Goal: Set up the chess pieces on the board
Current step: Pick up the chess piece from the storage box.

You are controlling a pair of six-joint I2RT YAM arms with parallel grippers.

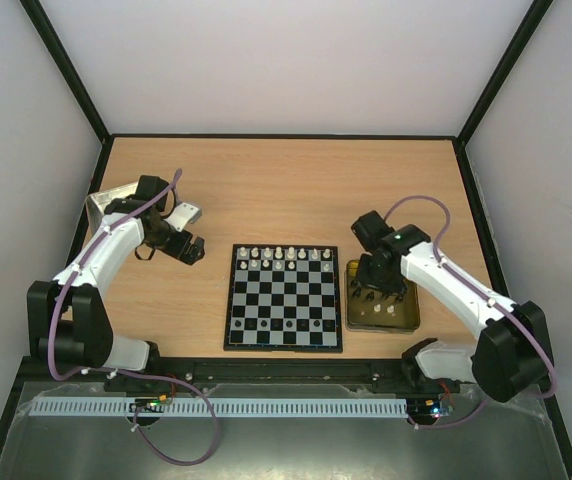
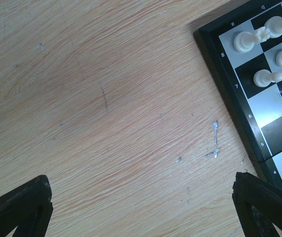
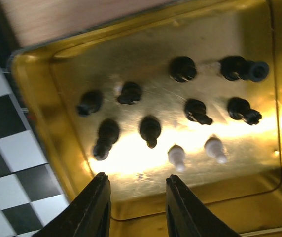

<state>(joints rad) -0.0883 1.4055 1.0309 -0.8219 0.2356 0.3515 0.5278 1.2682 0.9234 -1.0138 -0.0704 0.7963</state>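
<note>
Top external view: board [image 1: 284, 297] at worktop's [image 1: 266, 190] near edge, white chess pieces [image 1: 283, 257] on its far rows.
Left gripper [image 1: 194, 250] spread wide; right gripper [image 3: 137, 185] slightly parted, empty, over black pieces [image 3: 150, 129] in gold tin [image 3: 37, 98].

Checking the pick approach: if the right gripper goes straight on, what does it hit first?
Probably the bare floor of the gold tin, just short of a black piece; depth is unclear.
</note>
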